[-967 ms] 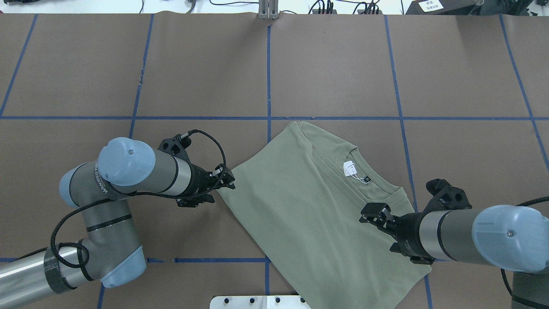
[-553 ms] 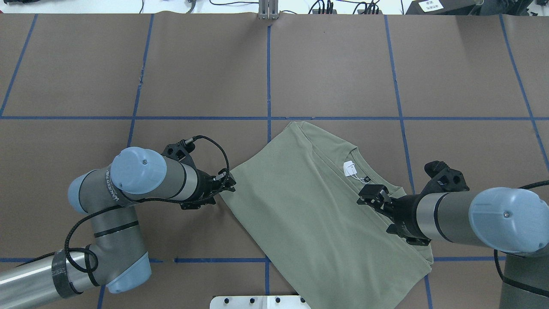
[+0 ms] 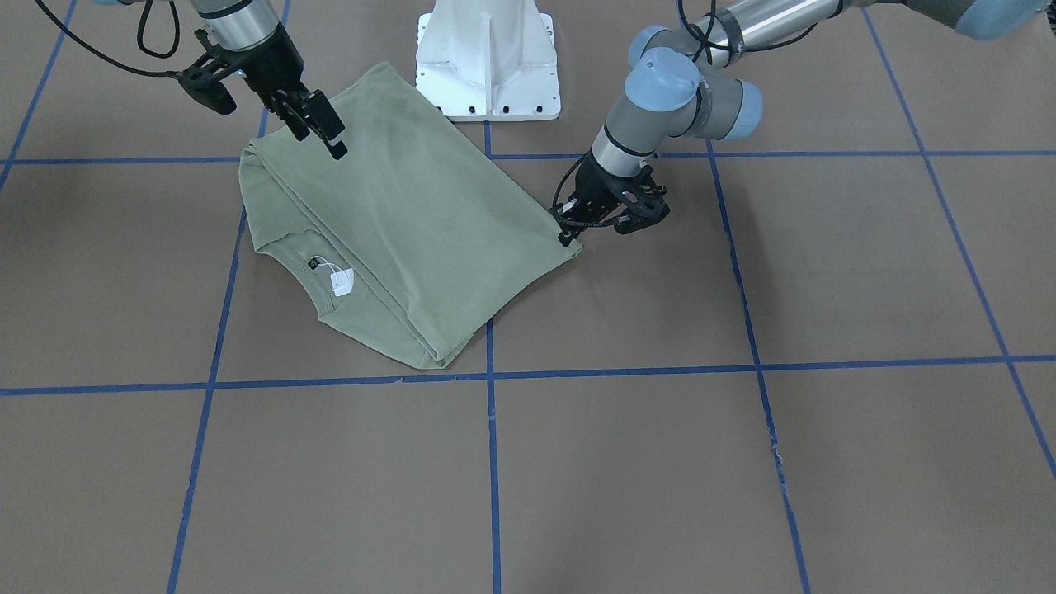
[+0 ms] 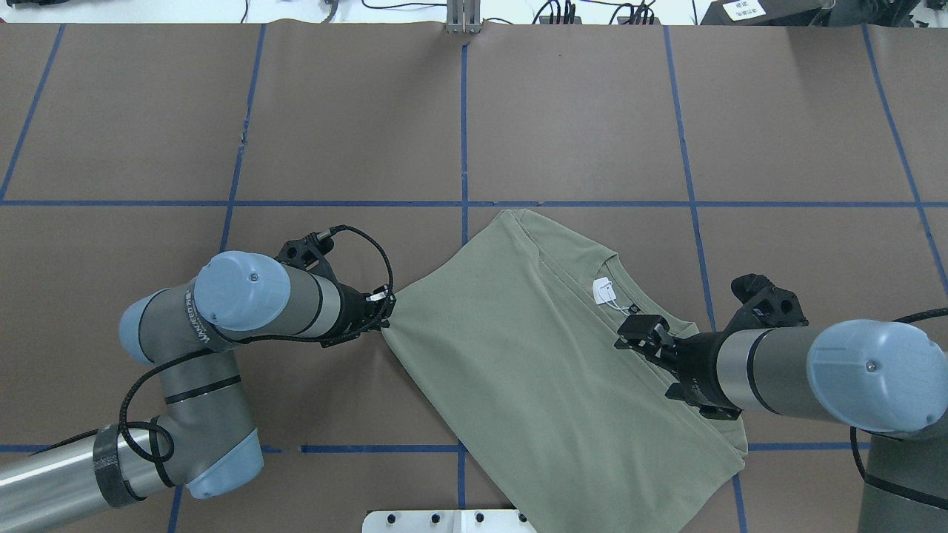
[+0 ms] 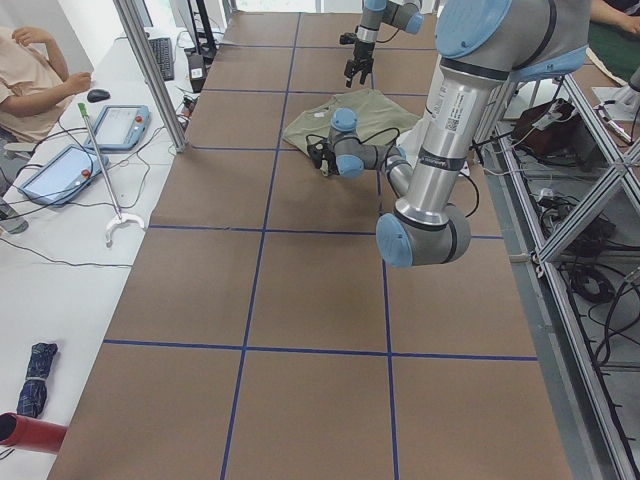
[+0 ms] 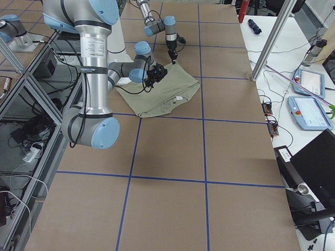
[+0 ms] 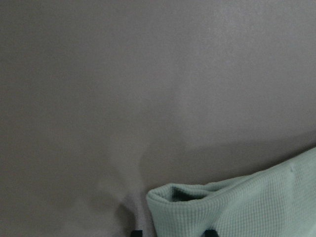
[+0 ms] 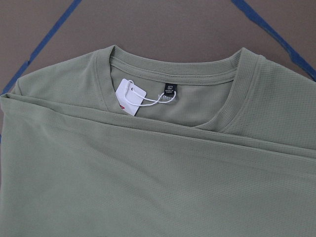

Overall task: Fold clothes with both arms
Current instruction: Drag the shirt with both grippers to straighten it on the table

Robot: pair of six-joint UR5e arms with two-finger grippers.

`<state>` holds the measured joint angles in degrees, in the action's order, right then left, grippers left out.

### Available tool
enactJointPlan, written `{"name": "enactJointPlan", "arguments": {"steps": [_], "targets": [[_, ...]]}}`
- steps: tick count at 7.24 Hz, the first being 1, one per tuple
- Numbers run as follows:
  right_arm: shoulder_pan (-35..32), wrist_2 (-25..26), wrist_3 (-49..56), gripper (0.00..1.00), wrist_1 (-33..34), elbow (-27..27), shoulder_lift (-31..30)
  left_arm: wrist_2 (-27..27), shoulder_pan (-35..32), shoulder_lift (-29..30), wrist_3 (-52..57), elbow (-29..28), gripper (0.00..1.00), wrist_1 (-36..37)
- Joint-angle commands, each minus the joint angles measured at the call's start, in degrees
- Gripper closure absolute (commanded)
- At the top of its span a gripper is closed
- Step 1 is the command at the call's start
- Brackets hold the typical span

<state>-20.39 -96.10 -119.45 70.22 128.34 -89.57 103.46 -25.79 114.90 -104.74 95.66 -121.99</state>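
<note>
Grasping for the next fold, I judge. The left gripper point(image 3: 568, 236) straddles the sage-green shirt point(image 4: 533, 370) at its folded corner, fingers nearly closed. The right gripper point(image 4: 633, 333) hovers empty, fingers apart, beside the collar point(image 8: 173, 71). Next: pinch with the left alone.

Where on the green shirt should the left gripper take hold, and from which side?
Probably the corner of the shirt nearest the left gripper, approached low from the table side. The left wrist view shows its folded layers curling slightly off the surface, giving an edge to pinch.
</note>
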Motion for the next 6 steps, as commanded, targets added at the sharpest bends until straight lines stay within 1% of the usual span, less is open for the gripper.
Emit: {"name": "enactJointPlan", "arguments": {"steps": [1,2,3,4,5,6], "targets": [[-0.01,0.03,0.0,0.0,0.0,-0.01,0.1,-2.62,-3.9,0.24,9.32,-0.74,1.0,0.0],[-0.01,0.03,0.0,0.0,0.0,-0.1,0.97,-5.69,-6.53,3.2,15.2,-5.44,1.0,-0.7],[0.08,0.03,0.0,0.0,0.0,-0.1,1.59,-5.72,-10.12,8.36,16.57,-12.54,1.0,-2.1],[0.08,0.12,0.0,0.0,0.09,-1.15,2.99,-5.64,-13.9,13.37,16.58,-20.79,1.0,-8.9],[0.08,0.29,0.0,0.0,0.09,-3.16,5.18,-5.46,-16.11,18.12,16.67,-30.27,1.0,-16.45],[-0.09,0.38,-0.08,0.0,0.09,-3.96,6.76,-5.37,-18.22,24.87,18.15,-42.63,1.0,-22.53]]}}
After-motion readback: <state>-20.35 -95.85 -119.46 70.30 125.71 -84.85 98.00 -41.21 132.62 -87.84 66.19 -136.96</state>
